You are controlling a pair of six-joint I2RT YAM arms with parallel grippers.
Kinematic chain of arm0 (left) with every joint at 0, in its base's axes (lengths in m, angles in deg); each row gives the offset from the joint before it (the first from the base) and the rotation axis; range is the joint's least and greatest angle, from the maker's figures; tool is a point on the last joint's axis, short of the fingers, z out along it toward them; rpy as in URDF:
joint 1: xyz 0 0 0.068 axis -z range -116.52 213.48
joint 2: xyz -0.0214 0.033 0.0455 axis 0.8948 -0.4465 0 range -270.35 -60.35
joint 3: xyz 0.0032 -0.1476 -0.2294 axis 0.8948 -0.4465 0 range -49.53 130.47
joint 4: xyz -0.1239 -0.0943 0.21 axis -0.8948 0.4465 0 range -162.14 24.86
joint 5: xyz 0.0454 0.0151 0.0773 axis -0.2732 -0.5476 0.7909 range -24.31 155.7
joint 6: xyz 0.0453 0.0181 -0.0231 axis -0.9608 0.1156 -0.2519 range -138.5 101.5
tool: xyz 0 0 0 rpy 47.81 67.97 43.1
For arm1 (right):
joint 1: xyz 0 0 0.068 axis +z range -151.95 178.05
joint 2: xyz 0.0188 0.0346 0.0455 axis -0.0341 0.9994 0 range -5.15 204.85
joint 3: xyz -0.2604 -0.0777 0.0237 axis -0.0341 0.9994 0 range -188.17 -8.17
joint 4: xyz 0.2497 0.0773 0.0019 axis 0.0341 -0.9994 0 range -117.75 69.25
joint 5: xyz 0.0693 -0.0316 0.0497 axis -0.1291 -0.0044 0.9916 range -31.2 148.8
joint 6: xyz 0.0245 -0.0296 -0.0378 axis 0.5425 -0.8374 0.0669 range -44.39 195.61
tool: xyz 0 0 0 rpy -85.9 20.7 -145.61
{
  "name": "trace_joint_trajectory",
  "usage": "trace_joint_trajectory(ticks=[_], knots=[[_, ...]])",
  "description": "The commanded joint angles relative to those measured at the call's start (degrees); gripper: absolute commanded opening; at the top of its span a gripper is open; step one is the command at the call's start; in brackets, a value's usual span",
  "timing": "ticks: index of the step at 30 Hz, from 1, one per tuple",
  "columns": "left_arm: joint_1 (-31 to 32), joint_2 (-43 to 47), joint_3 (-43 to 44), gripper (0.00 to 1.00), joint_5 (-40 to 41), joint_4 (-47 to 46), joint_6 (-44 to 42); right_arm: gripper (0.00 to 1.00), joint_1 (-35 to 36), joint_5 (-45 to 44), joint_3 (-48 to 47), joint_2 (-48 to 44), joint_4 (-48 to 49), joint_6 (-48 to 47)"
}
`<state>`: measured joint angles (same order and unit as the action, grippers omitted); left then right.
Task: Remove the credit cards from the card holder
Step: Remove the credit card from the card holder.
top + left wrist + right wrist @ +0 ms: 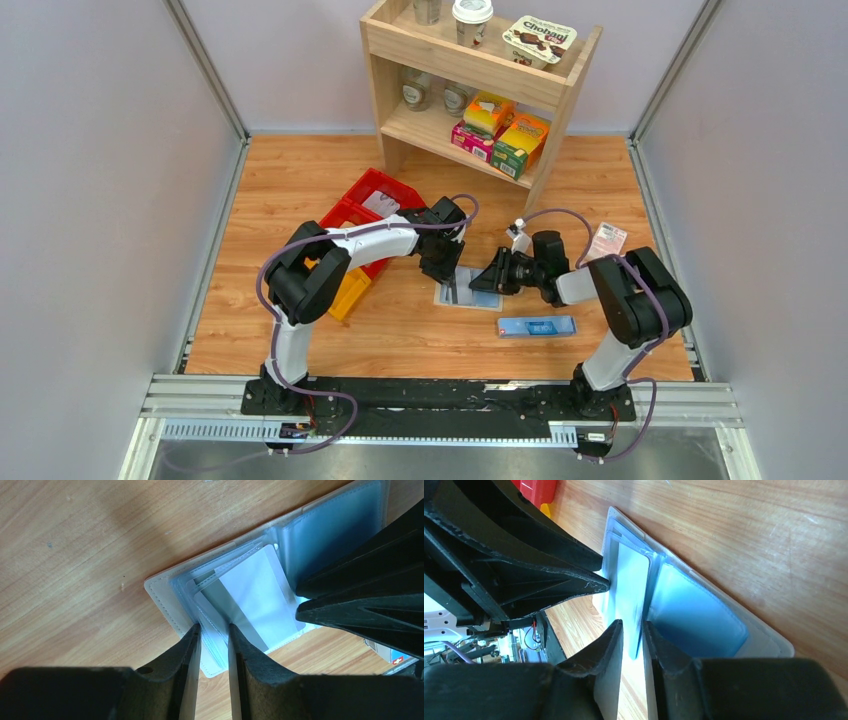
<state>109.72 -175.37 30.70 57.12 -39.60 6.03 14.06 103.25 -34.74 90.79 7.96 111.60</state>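
At the middle of the wooden surface (300, 180), between the red crate (372, 190) toward the left edge and the long blue box (537, 326) nearer the right, the card holder (325, 535) lies spread open, blue lining up. The left hand (214, 630) is tips-down on its sleeve side, fingers a sliver apart astride the clear sleeves (pinching or only pressing, I cannot tell). The right hand (633, 625) comes in opposite, fingers slightly parted around the edge of a pale card (255, 595); whether they bite, I cannot tell.
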Motion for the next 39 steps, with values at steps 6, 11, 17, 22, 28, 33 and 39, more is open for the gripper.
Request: trace_joint_trajectory(ticks=[6,11,17,22,28,33,39], knots=[[-0.2,-4.5,-3.2,0.31,3.8,2.7,-0.7,0.27,1.2,0.4,-3.1,4.3,2.8,-0.4],[-0.2,-4.6,-3.1,0.30,3.7,2.7,-0.6,0.21,1.4,2.0,-2.9,5.0,4.9,0.0],[-0.3,-4.7,-3.2,0.30,3.7,2.8,-0.5,0.12,1.3,4.1,-2.8,5.5,8.0,1.5],[-0.4,-4.5,-3.0,0.31,4.3,3.1,-0.6,0.00,1.2,2.8,-2.4,4.1,6.5,1.0],[-1.8,-1.5,-5.2,0.40,4.4,1.7,-0.2,0.00,0.5,0.5,-1.6,-0.2,1.1,-0.9],[-2.5,-0.1,-5.4,0.43,3.5,1.0,-0.4,0.00,0.4,-0.6,-1.0,-2.6,-1.5,-1.4],[-2.5,-1.2,-4.7,0.43,2.9,1.1,-0.5,0.00,-0.7,-3.0,-0.3,-3.4,-3.9,-1.4]])
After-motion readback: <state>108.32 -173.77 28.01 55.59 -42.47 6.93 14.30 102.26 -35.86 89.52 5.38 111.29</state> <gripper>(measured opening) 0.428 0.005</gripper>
